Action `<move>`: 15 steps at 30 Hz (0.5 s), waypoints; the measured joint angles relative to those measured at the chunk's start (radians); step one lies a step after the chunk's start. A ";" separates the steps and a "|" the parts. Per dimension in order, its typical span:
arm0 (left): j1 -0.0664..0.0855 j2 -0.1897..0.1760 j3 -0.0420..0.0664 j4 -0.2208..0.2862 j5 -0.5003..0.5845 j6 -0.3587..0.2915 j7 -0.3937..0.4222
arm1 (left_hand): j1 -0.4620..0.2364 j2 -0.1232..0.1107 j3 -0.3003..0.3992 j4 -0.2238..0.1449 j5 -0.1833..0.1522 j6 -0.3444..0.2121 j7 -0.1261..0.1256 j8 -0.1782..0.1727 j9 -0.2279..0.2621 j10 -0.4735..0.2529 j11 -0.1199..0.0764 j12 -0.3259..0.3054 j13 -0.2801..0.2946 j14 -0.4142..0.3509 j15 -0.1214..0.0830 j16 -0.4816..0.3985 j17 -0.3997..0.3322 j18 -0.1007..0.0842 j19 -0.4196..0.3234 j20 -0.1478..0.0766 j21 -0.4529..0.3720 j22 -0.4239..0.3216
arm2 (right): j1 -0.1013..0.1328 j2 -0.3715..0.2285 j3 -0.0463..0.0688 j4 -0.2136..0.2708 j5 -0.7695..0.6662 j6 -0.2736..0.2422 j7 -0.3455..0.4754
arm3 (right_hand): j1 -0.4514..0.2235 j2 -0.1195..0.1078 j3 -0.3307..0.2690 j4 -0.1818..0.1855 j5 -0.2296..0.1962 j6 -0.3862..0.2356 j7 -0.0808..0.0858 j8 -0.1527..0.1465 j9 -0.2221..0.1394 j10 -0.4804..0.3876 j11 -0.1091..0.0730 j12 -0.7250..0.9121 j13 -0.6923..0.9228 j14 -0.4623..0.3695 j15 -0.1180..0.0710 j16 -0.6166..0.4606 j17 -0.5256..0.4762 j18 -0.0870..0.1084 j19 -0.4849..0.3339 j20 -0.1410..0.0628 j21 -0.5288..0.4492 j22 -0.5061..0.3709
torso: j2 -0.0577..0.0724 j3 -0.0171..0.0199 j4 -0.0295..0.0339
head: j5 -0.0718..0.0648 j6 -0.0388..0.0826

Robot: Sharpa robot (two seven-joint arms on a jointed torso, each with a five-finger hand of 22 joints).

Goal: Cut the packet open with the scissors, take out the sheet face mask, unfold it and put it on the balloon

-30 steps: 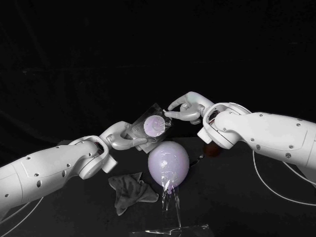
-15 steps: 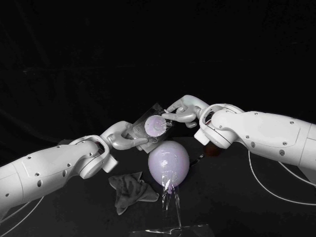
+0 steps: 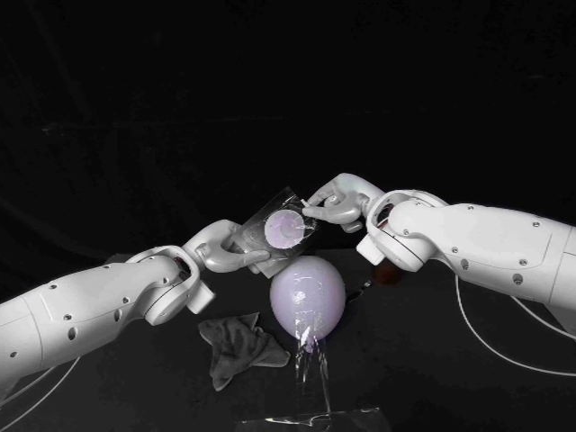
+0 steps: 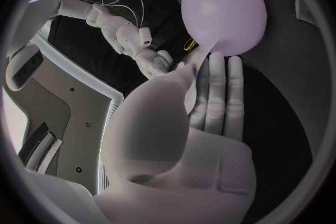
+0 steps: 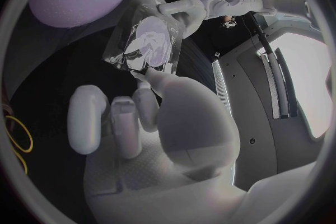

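- The packet (image 3: 279, 229) is in the air, tilted, with a pale round patch showing through its clear face. It sits between my two hands, directly above the balloon.
- My left hand (image 3: 223, 250) grips the packet's lower edge at its 8 o'clock, thumb pressed against flat fingers.
- My right hand (image 3: 340, 200) pinches the upper corner at 2 o'clock, thumb and a fingertip clamped on it.
- The balloon (image 3: 306, 295), pale lilac, is at the packet's 6 o'clock, just beneath it. It lies narrow end toward the front, with clear tape over it.
- A crumpled grey cloth (image 3: 237, 346) lies on the black worktop (image 3: 444, 378) at the balloon's 8 o'clock, just beside it.
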 measured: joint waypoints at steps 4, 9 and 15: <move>0.001 0.000 0.001 0.000 0.000 0.000 0.002 | 0.001 0.001 0.000 0.000 0.000 0.000 0.000 0.000 0.000 0.000 0.000 -0.001 0.000 0.000 0.000 0.000 0.000 0.008 0.000 0.000 0.000 0.000 | -0.001 -0.007 -0.001 0.004 0.001 -0.016 0.012 | 0.005 0.005 0.005 -0.005 -0.002 0.001 0.000 0.009 0.006 0.007 0.000 0.012 0.000 0.000 0.000 -0.002 0.001 0.000 0.005 -0.005 0.005 0.000 | 0.000 0.0001 -0.0001 | 0.000 0.000; 0.001 -0.001 0.001 0.000 0.000 0.000 0.003 | 0.001 0.000 0.000 0.000 0.000 0.000 0.000 0.000 0.000 0.003 -0.003 -0.001 0.000 0.000 0.000 0.000 0.000 0.009 0.000 0.000 0.000 0.000 | -0.001 -0.017 -0.001 0.005 0.001 -0.034 0.023 | 0.006 0.006 0.009 -0.010 -0.003 0.001 0.000 0.010 0.012 0.010 -0.003 0.013 0.000 -0.003 -0.004 0.001 0.001 0.000 0.005 -0.005 0.007 0.001 | 0.000 0.0001 -0.0001 | -0.001 0.001; 0.000 -0.002 0.000 -0.001 0.000 0.000 0.003 | 0.002 -0.001 0.000 0.000 0.000 0.000 0.000 0.000 0.000 0.003 -0.002 -0.001 0.000 0.000 0.000 0.000 0.000 0.009 0.000 0.000 0.000 0.000 | 0.000 -0.026 0.000 0.005 0.001 -0.059 0.032 | 0.006 0.006 0.018 -0.018 -0.003 0.004 -0.003 0.023 0.013 0.010 -0.003 0.014 0.000 0.000 -0.007 0.001 0.001 -0.001 0.005 -0.005 0.007 0.001 | 0.000 0.0001 -0.0001 | -0.002 0.001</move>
